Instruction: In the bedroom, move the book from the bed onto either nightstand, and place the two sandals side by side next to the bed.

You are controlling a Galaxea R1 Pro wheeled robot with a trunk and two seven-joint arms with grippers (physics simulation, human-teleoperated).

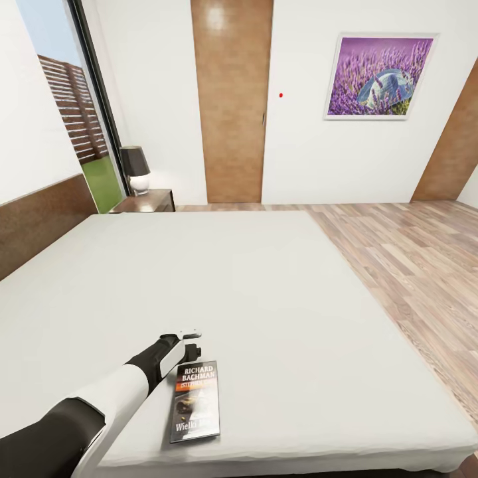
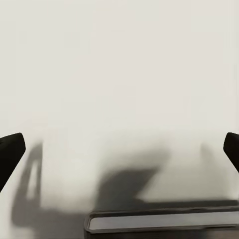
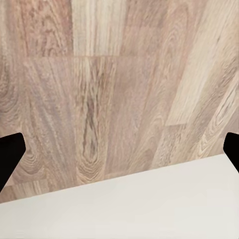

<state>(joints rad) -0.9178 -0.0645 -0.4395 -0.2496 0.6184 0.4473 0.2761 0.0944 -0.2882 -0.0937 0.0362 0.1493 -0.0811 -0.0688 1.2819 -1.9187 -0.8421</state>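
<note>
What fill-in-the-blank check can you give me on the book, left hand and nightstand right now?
1. The book lies flat on the ____.
2. The left hand is at the book's far edge, its fingers spread ____.
3. On the nightstand stands a ____.

Missing words: bed; open; lamp

The left arm point(image 1: 99, 405) is showing a black upper segment nearest the camera, then a smooth white rounded forearm shell, then a black tapering wrist section. The left gripper point(image 1: 190, 340) is wearing a black body with a small white cap at its far end. In both wrist views the fingertips point(image 2: 11, 149) are appearing as plain matte black wedges point(image 3: 10, 152).
</note>
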